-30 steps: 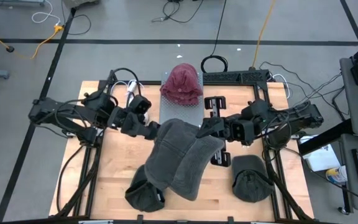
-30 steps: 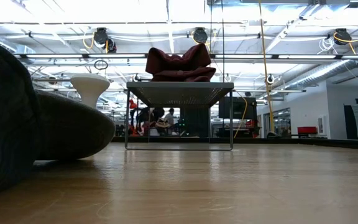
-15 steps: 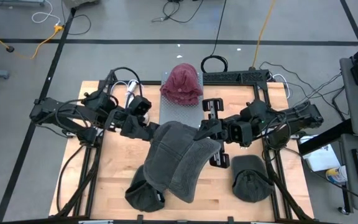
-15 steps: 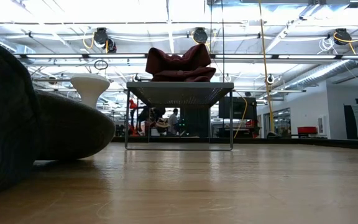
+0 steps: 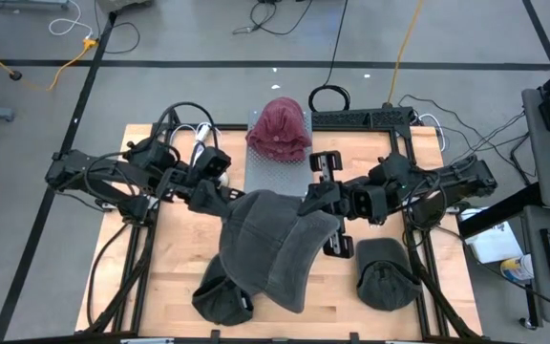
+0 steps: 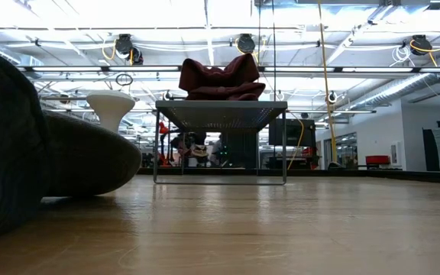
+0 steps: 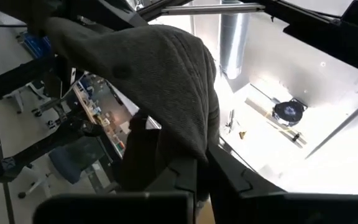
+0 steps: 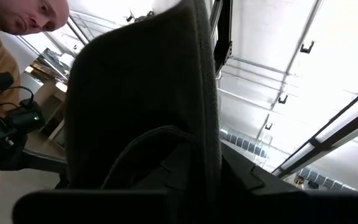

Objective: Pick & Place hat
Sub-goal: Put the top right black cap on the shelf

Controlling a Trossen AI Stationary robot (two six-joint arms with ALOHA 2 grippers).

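Note:
A grey knit hat [image 5: 267, 250] hangs over the table's middle between my two grippers. My left gripper [image 5: 229, 200] is shut on its upper left edge and my right gripper [image 5: 315, 203] on its upper right edge. A dark red hat [image 5: 279, 129] rests on a small grey mesh stand [image 5: 261, 167] at the table's far middle; the low view shows the red hat [image 6: 219, 78] on the stand's top [image 6: 220, 114]. The held hat's lower end covers part of a dark hat [image 5: 221, 303] at the near left. My left gripper pinches the grey hat's ribbed edge [image 7: 188, 134] between its two fingers, coming from the table's left. The cloth spreads away from the fingers [image 7: 180, 177]. My right gripper holds the hat's opposite edge [image 8: 205, 118] from the table's right; the cloth drapes over its fingers [image 8: 166, 163] and hides the contact.
Another dark grey hat [image 5: 385, 274] lies near the table's right front; the low view shows dark hats [image 6: 29, 153] bulking at its left. A black part of my right gripper shows beside the stand. A person shows beyond the table in the right wrist view [image 8: 5, 37].
The grey hat, already spread between my grippers earlier, has changed little. Its upper left edge is now shut in my left gripper. Both arms have stayed nearly where they were.

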